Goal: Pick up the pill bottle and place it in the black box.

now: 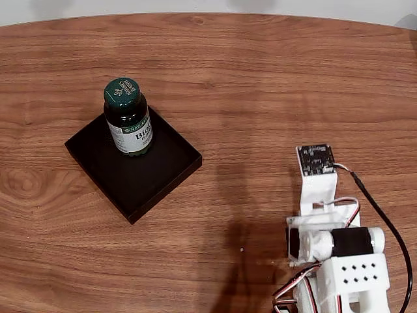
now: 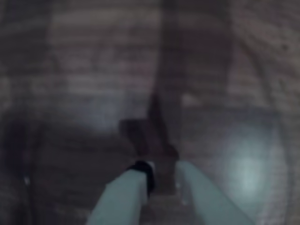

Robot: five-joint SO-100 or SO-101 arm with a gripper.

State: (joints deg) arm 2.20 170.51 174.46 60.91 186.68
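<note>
Nearest you in the fixed view, the arm (image 1: 332, 251) sat folded well right of the black box (image 1: 140, 173). In the wrist view its gripper (image 2: 161, 174) hung over the wooden table (image 2: 243, 93) with fingers close together, holding nothing (the picture was blurred). Farther off, the pill bottle (image 1: 128, 117) stood upright in the box's far corner, cap up.

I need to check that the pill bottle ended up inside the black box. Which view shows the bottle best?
The fixed view: the pill bottle stands upright in the black box, near its far corner, cap and label sharp. The wrist view is blurred, showing the jaws close together over wood, and I cannot make out the bottle there.
</note>
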